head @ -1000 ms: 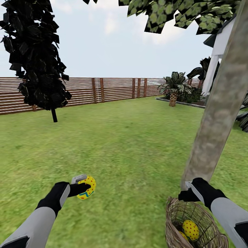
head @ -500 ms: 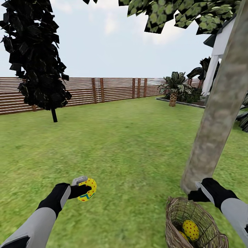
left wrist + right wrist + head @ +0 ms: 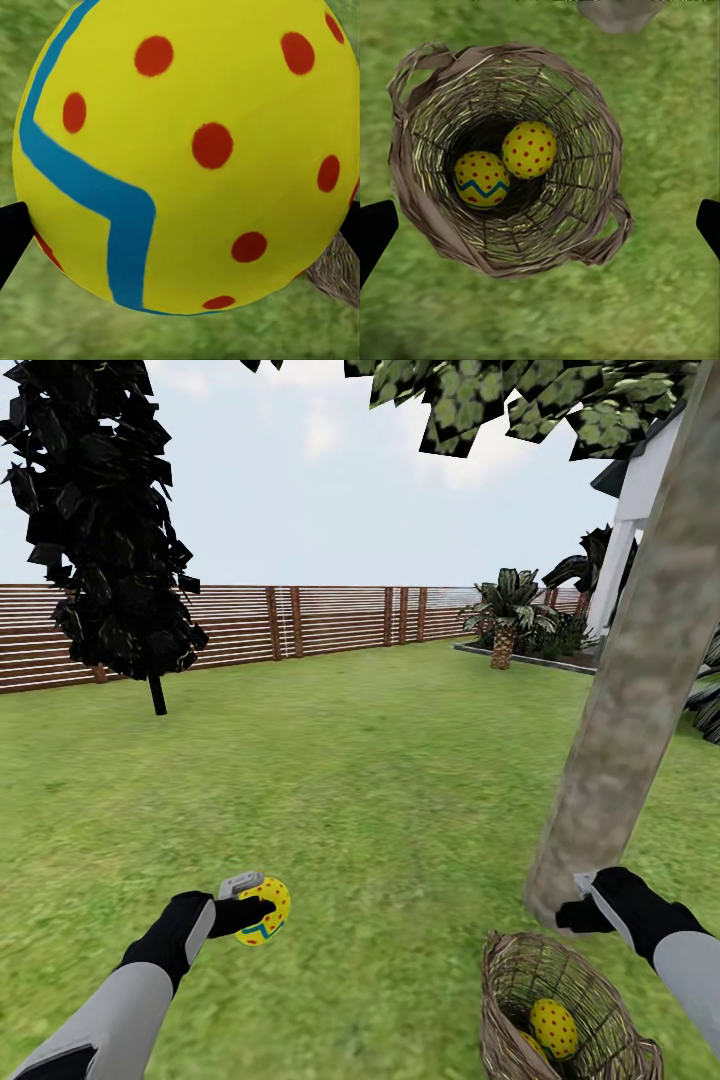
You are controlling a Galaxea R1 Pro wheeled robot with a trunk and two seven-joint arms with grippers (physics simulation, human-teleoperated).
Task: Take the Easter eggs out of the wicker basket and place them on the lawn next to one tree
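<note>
Head view: left gripper pinches a zigzag Easter egg above the lawn. Right gripper, fingers spread, hovers over the wicker basket with two eggs.

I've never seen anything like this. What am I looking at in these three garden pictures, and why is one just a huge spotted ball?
It is a simulated two-armed robot. The big picture comes from a camera on its head, looking down over both arms at the lawn. The other two come from cameras near each gripper. The left gripper is shut on an Easter egg, so its camera sees that egg very close up: your huge ball. The right gripper hangs open above the wicker basket, which stands on the grass beside the tree. Two more eggs lie inside: one with a blue zigzag, one only dotted.
</note>
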